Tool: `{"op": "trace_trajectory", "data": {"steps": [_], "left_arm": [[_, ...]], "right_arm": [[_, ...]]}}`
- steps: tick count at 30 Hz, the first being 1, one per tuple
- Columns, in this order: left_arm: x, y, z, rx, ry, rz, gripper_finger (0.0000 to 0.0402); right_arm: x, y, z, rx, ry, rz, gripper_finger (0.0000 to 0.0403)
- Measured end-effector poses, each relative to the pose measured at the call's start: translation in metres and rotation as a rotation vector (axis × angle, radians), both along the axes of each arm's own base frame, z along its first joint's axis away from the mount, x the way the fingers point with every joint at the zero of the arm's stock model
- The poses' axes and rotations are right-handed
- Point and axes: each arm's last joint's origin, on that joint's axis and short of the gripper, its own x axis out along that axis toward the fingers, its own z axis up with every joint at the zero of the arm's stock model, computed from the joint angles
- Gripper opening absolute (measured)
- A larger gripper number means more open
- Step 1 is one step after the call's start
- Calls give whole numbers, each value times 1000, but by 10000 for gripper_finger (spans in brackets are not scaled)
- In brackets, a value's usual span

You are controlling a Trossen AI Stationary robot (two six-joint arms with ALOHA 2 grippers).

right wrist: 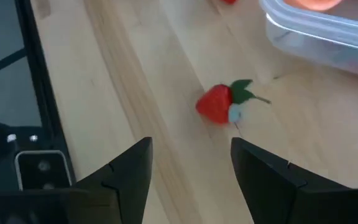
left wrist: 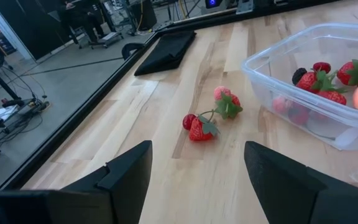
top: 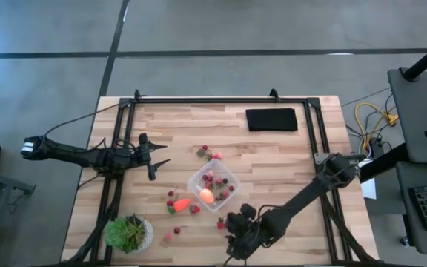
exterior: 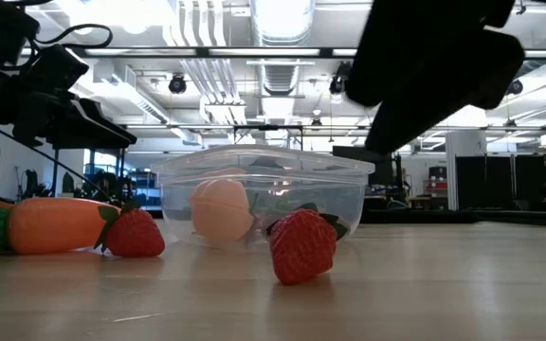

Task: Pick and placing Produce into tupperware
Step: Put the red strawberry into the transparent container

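Note:
The clear tupperware point(top: 213, 184) stands mid-table with the round pink-orange fruit point(top: 207, 196) and several red strawberries in it. An orange carrot point(top: 181, 203) lies on the table at the tupperware's near left. Loose strawberries lie around it, a pair beyond its far side point(left wrist: 201, 127). My right gripper point(right wrist: 191, 180) is open, slanting down just short of a lone strawberry point(right wrist: 219, 104) that lies near the table's near edge point(top: 220, 222). It touches nothing. My left gripper point(left wrist: 197, 180) waits open at the table's left point(top: 156, 158).
A potted green plant point(top: 128, 233) stands at the near left corner. A flat black pad point(top: 271, 119) lies at the far right. A black frame rail point(right wrist: 39, 93) runs close beside my right gripper. Bare wood lies to the tupperware's right.

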Motion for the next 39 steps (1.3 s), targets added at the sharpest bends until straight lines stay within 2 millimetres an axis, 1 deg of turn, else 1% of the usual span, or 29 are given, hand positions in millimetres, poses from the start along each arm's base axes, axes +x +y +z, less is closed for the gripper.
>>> {"op": "trace_trajectory", "data": {"steps": [4,12,17,25,33,39], "left_arm": [[0,0,0,0,-1,0,242],[0,0,0,0,-1,0,242],[0,0,0,0,-1,0,242],[0,0,0,0,0,-1,242],[0,0,0,0,1,0,242],[0,0,0,0,1,0,242]], "right_arm": [[10,5,-7,-1,-6,-26,210],[16,5,-23,-26,14,-49,210],[27,-1,-32,-7,6,-88,210],[41,-19,-36,-10,3,-133,210],[45,-26,-40,-25,11,-139,211],[45,-25,-49,-22,40,-137,238]]}}
